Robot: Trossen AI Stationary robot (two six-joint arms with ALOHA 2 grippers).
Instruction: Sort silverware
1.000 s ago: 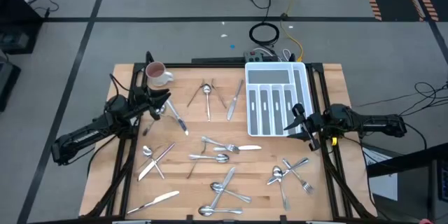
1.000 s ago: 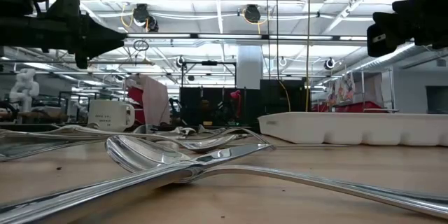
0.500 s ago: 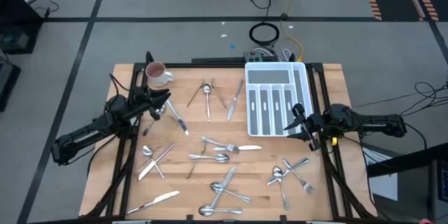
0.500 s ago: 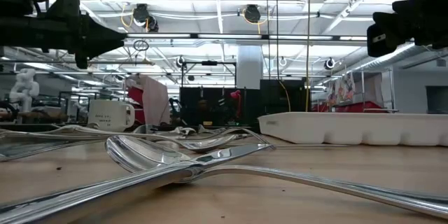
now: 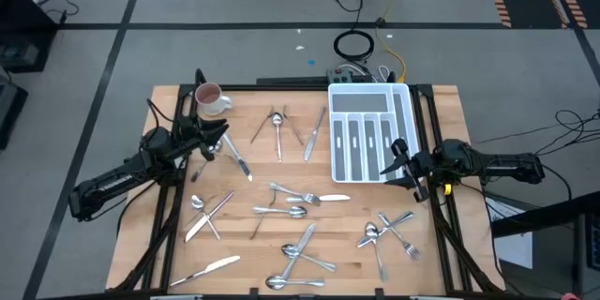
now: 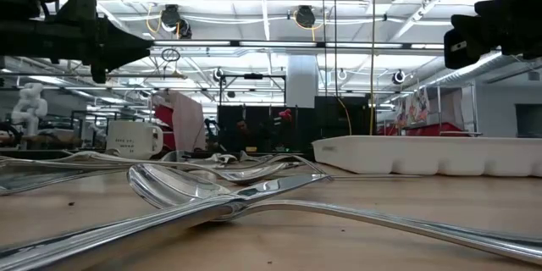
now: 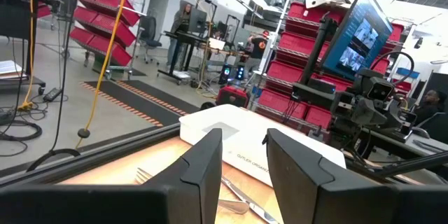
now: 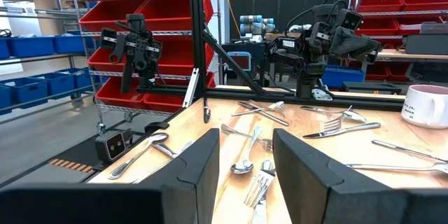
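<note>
Covering the wooden surface (image 5: 253,244), silverware (image 5: 298,212) lies scattered from middle to near edge, beside the white tray (image 5: 371,131) and mug (image 5: 210,99). Left end effector (image 5: 218,141) and right end effector (image 5: 399,161) hover at opposite edges, fingers parted, empty. Red shelving (image 8: 150,14) fills the room behind.

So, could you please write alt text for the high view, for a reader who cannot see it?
Silverware lies scattered across a wooden table, with a white cutlery tray at the far right and a mug at the far left. The left gripper hovers open near the mug; the right gripper hovers open at the tray's near end.
</note>
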